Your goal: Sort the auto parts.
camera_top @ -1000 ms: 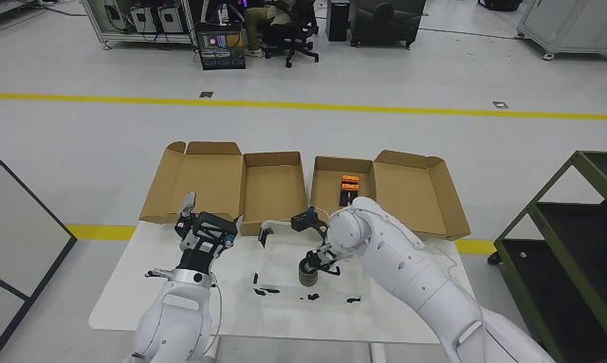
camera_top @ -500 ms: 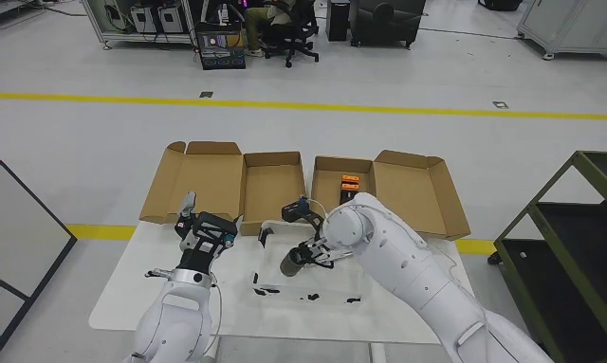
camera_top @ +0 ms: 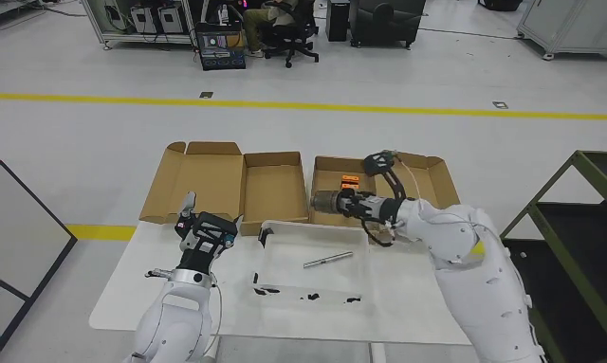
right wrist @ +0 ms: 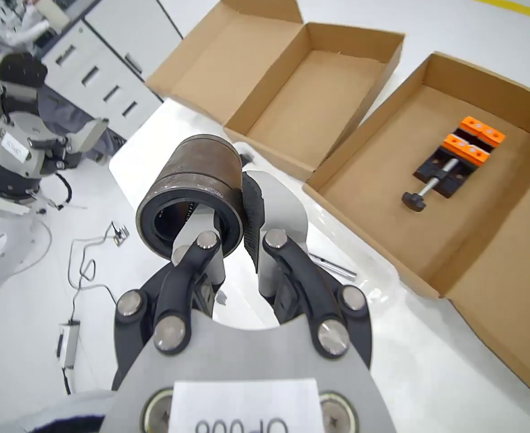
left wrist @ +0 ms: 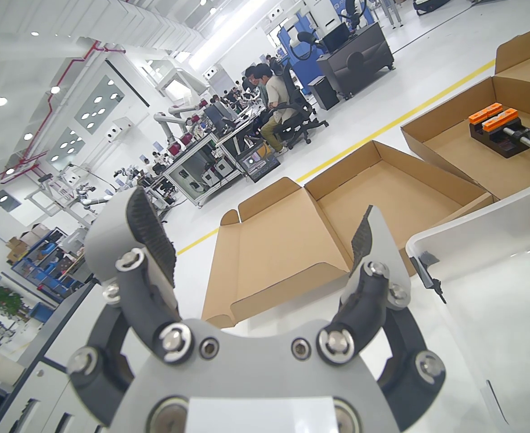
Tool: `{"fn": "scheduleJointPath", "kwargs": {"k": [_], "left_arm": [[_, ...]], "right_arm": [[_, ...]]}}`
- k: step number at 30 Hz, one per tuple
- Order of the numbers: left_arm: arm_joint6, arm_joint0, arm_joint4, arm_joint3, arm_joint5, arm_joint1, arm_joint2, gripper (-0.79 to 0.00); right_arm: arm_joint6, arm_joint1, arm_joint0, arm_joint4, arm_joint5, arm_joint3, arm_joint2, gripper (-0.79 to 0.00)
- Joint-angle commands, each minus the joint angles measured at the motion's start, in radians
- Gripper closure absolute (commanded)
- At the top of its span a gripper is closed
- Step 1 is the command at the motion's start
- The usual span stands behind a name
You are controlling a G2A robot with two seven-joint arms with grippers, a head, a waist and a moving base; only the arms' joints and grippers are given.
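The right gripper (right wrist: 229,209), its jaws clamping the dark metal sleeve (right wrist: 192,182) by its wall, is now holding it above the right cardboard box (camera_top: 327,176) instead of inside the white tray (camera_top: 313,224), while the left gripper (left wrist: 256,236) is keeping its jaws open.

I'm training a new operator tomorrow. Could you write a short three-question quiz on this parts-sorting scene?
1. True or false: the left gripper is shut on a part.
2. What does the right gripper hold?
A) a dark metal cylinder
B) a coiled spring
C) a rubber belt
3. Fill in the blank: the thin metal rod lies in the white ____.

Key:
1. False. It is open and empty.
2. A. One finger is inside the bore and the other is against the outer wall.
3. tray
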Motion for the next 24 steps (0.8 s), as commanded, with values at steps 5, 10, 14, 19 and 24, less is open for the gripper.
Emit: {"fn": "scheduleJointPath", "kwargs": {"k": [5,10,14,19,24], "left_arm": [[0.000,0.000,0.000,0.000,0.000,0.000,0.000,-0.785],[0.000,0.000,0.000,0.000,0.000,0.000,0.000,-0.785],[0.000,0.000,0.000,0.000,0.000,0.000,0.000,-0.785],[0.000,0.000,0.000,0.000,0.000,0.000,0.000,-0.785],[0.000,0.000,0.000,0.000,0.000,0.000,0.000,-0.785]], "right_arm": [[-0.011,0.003,0.035,0.074,0.006,0.118,0.027,0.000],[-0.011,0.003,0.035,0.074,0.006,0.118,0.027,0.000],[-0.011,0.003,0.035,0.074,0.006,0.118,0.027,0.000],[-0.075,-0.004,0.052,0.087,0.078,0.154,0.001,0.000],[-0.177,-0.027,0.215,0.065,0.261,0.379,-0.066,0.000]]}}
